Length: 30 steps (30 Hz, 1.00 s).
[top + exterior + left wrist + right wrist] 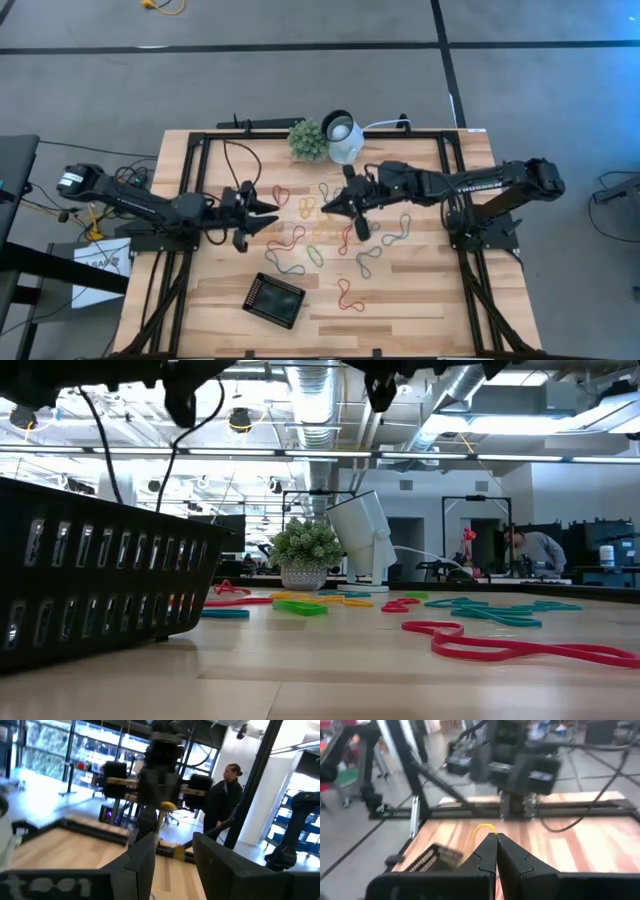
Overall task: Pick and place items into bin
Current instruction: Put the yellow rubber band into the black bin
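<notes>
You have a light wooden worktop [420, 300] framed by black rails. At its far edge a small green plant ball [308, 140] in a pale pot sits just beside a white round lamp-like object [343, 137], whose white cable trails off along that edge. Beyond the worktop, a person in dark clothing [223, 795] stands in the room.

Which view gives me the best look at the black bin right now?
The high view: the whole black bin shows from above, on the table's near-left part, apart from both grippers. The low view shows only its slotted side wall, close up. The right wrist view catches a corner. The left wrist view misses it.
</notes>
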Available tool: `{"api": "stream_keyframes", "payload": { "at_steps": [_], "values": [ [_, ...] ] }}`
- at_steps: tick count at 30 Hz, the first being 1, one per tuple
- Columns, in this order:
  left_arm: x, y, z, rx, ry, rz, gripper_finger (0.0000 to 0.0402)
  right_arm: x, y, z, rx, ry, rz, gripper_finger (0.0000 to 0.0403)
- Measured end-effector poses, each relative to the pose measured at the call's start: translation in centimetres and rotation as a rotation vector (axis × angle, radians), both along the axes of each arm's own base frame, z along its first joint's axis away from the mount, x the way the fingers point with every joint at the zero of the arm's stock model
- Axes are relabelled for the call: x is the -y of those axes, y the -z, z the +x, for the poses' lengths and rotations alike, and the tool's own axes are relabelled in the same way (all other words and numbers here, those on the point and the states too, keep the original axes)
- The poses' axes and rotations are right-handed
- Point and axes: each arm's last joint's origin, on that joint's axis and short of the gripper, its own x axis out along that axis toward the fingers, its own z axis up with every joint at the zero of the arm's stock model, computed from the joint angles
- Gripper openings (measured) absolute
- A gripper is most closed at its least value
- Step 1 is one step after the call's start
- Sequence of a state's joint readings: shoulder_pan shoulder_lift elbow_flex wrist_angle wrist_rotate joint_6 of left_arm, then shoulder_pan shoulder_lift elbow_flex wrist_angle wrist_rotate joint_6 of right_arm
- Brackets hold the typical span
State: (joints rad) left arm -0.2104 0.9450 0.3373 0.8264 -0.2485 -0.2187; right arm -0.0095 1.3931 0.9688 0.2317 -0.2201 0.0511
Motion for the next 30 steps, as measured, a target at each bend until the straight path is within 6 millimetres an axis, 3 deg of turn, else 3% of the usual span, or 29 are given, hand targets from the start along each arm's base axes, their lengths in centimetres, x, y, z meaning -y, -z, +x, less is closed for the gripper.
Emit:
{"api": "stream_keyframes", "payload": {
  "at_steps": [6,9,14,20,30],
  "values": [
    [0.6,-2.2,4.8,-0.057,-0.036,0.064,0.0122,0.9,-0.1,0.0,0.007,0.023,0.01,0.0],
    [0.8,-3.1,7.6,-0.128,-0.097,0.11,0.0122,0.8,0.3,0.0,-0.025,0.011,0.012,0.0],
    [0.9,-3.7,10.8,-0.299,-0.246,0.192,0.0122,-0.1,0.5,-0.1,-0.051,-0.012,0.011,0.0],
    [1.4,-4.6,12.4,-0.306,-0.208,0.2,0.0122,-0.5,0.5,-0.1,-0.05,-0.026,0.006,0.0],
    [1.6,-3.8,12.2,-0.384,-0.194,0.151,0.012,-0.5,0.5,-0.1,-0.048,-0.028,0.004,0.0]
  ]
}}
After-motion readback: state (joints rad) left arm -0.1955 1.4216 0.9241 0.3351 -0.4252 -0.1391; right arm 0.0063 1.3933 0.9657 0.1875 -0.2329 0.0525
